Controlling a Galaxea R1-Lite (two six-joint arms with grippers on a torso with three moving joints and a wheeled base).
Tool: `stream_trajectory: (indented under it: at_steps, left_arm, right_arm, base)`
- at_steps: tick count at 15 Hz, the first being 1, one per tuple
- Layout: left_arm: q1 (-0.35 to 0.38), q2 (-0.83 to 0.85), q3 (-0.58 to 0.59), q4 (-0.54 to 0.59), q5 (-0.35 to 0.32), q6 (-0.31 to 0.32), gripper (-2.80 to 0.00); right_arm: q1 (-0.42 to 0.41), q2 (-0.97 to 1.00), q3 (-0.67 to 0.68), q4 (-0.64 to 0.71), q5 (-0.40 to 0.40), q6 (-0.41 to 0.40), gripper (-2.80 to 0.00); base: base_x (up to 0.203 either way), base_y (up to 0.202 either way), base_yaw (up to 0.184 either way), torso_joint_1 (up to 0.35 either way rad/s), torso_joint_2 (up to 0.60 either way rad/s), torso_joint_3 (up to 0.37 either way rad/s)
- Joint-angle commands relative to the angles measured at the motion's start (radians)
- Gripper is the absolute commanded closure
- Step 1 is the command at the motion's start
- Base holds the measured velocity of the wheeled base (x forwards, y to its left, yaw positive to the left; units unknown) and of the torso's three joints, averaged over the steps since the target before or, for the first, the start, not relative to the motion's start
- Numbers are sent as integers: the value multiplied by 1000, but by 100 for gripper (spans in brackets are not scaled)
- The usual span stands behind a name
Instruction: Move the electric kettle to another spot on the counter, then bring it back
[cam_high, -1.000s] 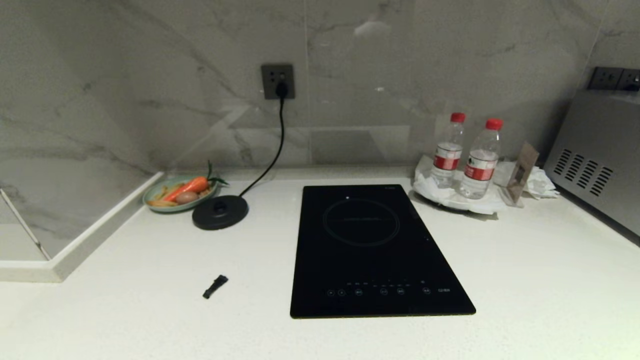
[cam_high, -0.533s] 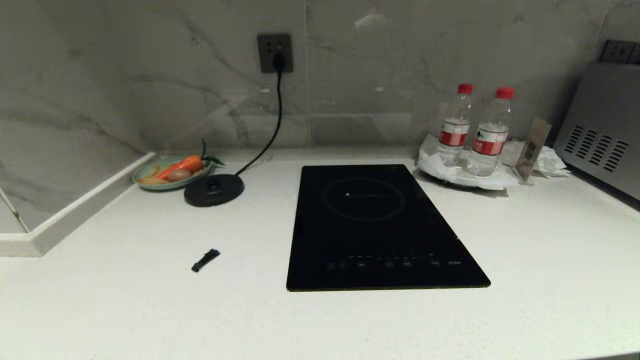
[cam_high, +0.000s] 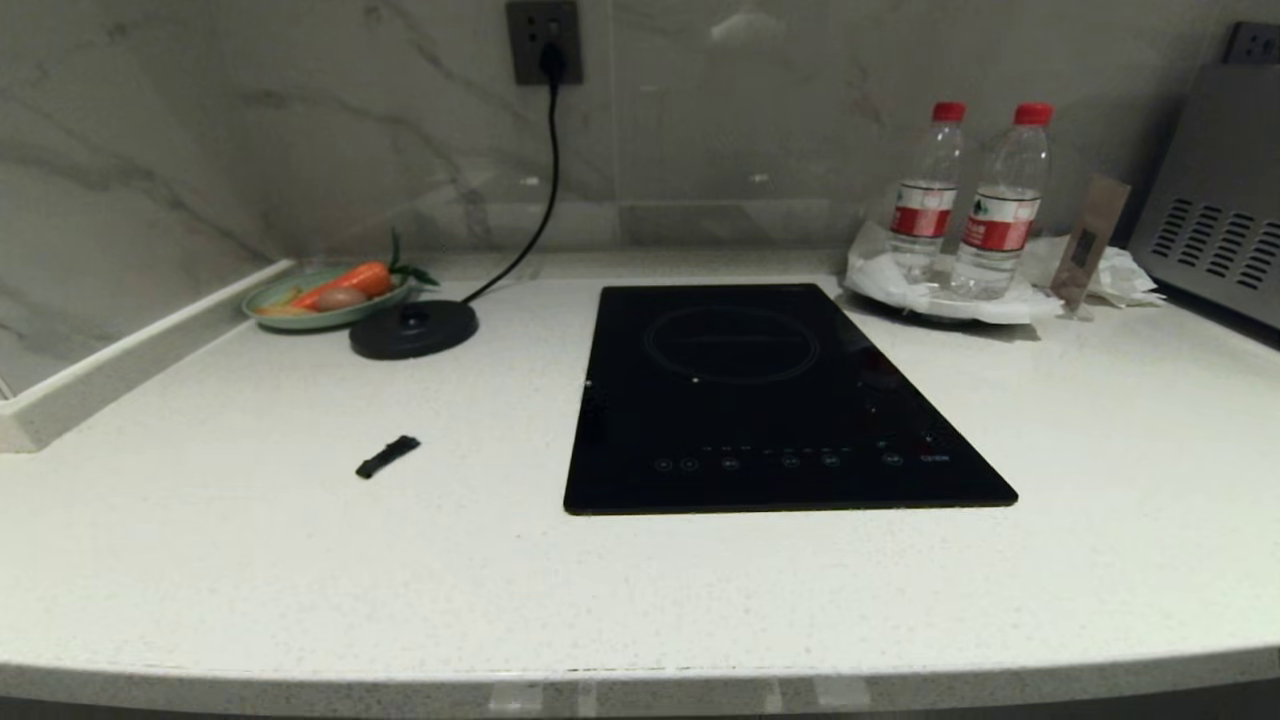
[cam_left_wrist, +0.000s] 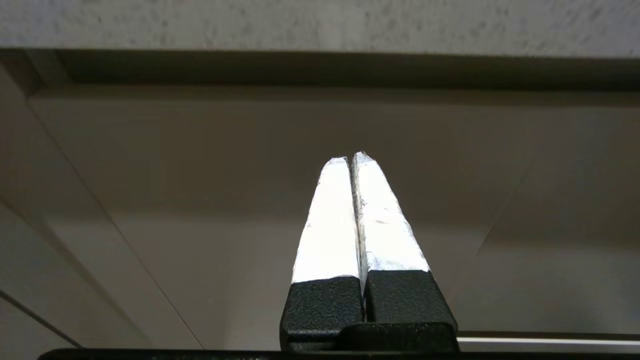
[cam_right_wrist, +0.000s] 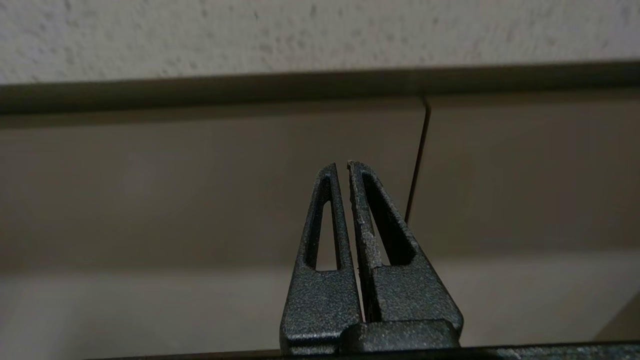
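Counter (cam_high: 300, 560) edge lies above both closed, empty grippers, left gripper (cam_left_wrist: 350, 159) and right gripper (cam_right_wrist: 342, 165).

Before me a grey marble-veined wall (cam_high: 250, 130) rises behind the worktop, its polished face catching a pale patch of light near the top. A dark socket plate (cam_high: 543, 40) sits high on that wall with a black plug in it. Toward the worktop's left edge a white raised ledge (cam_high: 120, 365) runs along a side panel. At the far right corner stands a steel appliance with vent slots (cam_high: 1215, 190). Below the front edge are beige cabinet fronts (cam_right_wrist: 200, 190).
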Motion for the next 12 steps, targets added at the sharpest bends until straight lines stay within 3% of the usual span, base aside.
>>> stream_trajectory:
  at_steps: [1, 12]
  left_arm:
    - [0, 0, 0, 1, 0, 0, 0]
    - [0, 2, -2, 3, 0, 0, 0]
  right_arm:
    - [0, 0, 0, 0, 0, -1, 0]
    - [0, 2, 0, 0, -2, -1, 0]
  base:
    - [0, 0, 0, -12, 107, 103]
    - [0, 0, 0, 1, 10, 8]
